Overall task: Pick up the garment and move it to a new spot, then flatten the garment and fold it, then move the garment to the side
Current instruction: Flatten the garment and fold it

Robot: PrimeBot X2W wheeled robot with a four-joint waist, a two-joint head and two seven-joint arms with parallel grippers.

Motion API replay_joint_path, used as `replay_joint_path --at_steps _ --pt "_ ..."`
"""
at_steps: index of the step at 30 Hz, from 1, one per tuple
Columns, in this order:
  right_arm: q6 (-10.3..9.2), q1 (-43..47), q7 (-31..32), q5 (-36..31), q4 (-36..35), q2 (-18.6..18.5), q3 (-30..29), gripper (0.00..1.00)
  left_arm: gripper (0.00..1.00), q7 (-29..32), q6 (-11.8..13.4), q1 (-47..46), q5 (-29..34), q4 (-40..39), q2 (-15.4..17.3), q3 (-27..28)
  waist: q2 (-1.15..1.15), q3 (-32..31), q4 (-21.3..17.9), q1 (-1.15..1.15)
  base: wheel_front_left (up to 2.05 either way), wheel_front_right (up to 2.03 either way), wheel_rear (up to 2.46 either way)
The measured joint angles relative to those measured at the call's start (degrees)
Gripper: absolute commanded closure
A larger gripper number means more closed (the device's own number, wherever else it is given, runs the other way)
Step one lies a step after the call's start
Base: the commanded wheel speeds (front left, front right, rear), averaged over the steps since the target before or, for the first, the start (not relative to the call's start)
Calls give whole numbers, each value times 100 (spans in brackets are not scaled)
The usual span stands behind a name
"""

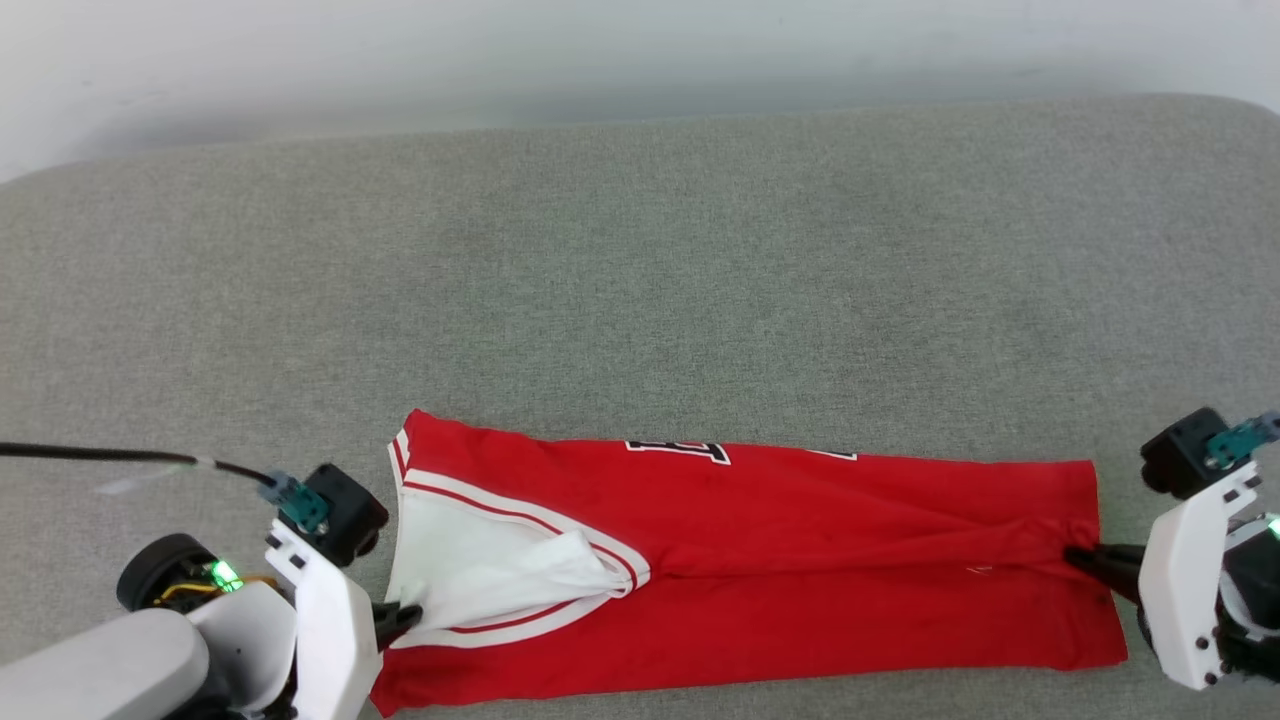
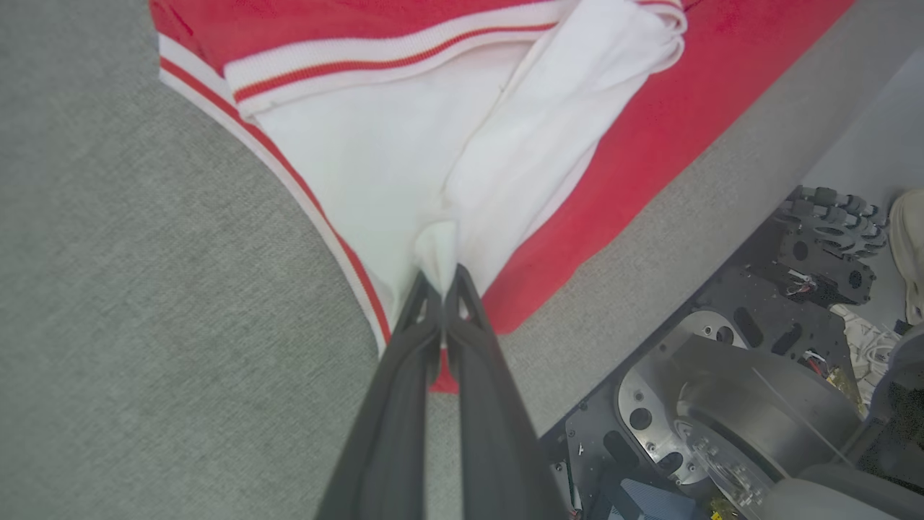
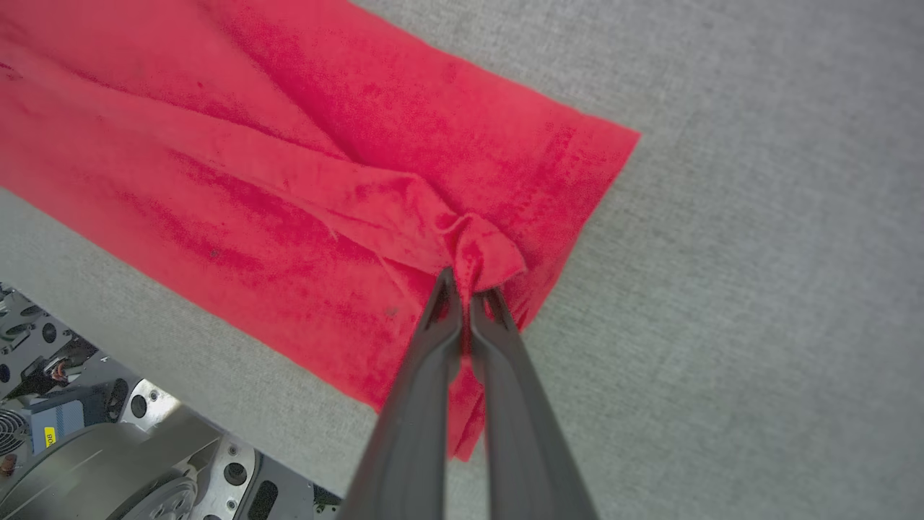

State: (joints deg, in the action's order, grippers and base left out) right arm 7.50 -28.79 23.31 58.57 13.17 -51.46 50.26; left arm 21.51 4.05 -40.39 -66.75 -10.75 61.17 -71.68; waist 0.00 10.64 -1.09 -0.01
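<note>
Your left gripper [image 2: 442, 278] has its two dark fingers pressed together on a small tuck of white cloth at the sleeve of the garment [image 2: 404, 144]. Your right gripper [image 3: 465, 285] is likewise closed, pinching a bunched knot of red fabric just inside the garment's opposite short edge.

In the head view the two pinch points sit at the two ends of the shirt, the left at the lower left and the right at the far right. The cloth between them runs as a long band with creases radiating from the right pinch.

The garment lies folded lengthwise along the near side of a grey padded surface [image 1: 640, 280]. That surface has a fine woven texture and rounded far corners, and most of it beyond the shirt is bare. Behind it you see a pale wall [image 1: 600, 50].

The red body looks soft and slightly napped. The white sleeve [image 1: 480, 570] is smoother, bordered by thin red-and-white stripes, and folded over itself. Part of a black-and-white print [image 1: 680, 450] peeks out at the far fold.

Below the surface edge, the wrist views show you the robot's metal base [image 2: 722, 404]. A black cable [image 1: 120, 456] runs in from the left to your left wrist.
</note>
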Motion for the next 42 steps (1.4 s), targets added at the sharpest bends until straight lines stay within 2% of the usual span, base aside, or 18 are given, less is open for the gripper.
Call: replay_joint_path --at_steps 7,8,9,10,11,16,21,25,30,35,38,42 --pt "1 90 100 -35 334 305 93 100 100 63 -103 325 91 582 -447 -87 0 115 -21 0 0 0 0" --pt "1 96 101 30 361 341 74 85 100 66 -104 338 114 649 -464 -87 0 112 -27 0 0 0 0" --pt "1 97 96 55 389 367 46 51 92 19 -103 350 115 715 -478 -80 0 106 -32 0 0 0 0" --pt "1 96 97 96 404 389 21 0 7 -60 -98 358 129 744 -502 -64 0 94 -39 0 0 0 0" --pt "0 96 92 141 400 405 -9 0 0 -155 -79 358 168 756 -522 -33 0 77 -47 0 0 0 0" --pt "0 90 -169 186 153 338 -226 0 0 -605 68 357 293 638 -431 174 0 -66 -67 0 0 0 0" --pt "0 110 -459 258 -203 171 -670 0 0 -1573 455 361 536 417 -392 552 0 -177 -83 0 0 0 0" --pt "0 250 -814 322 -229 151 -1237 0 0 -2444 914 509 693 404 -508 842 0 -168 -72 0 0 0 0" --pt "0 601 -1093 404 51 214 -1840 0 0 -3421 1702 740 1027 549 -746 1195 0 -107 -27 0 0 0 0" --pt "-1 1017 -1029 656 450 458 -2179 0 0 -3634 2329 1111 1467 647 -1035 1622 0 -27 5 1 0 0 0" --pt "0 1180 -910 782 652 631 -2267 0 0 -3641 2636 1383 1922 586 -1312 2078 0 23 46 1 0 0 0" --pt "-1 1374 -759 921 773 893 -2313 0 0 -3641 2881 1942 2524 512 -1713 2777 0 70 102 1 0 0 0"
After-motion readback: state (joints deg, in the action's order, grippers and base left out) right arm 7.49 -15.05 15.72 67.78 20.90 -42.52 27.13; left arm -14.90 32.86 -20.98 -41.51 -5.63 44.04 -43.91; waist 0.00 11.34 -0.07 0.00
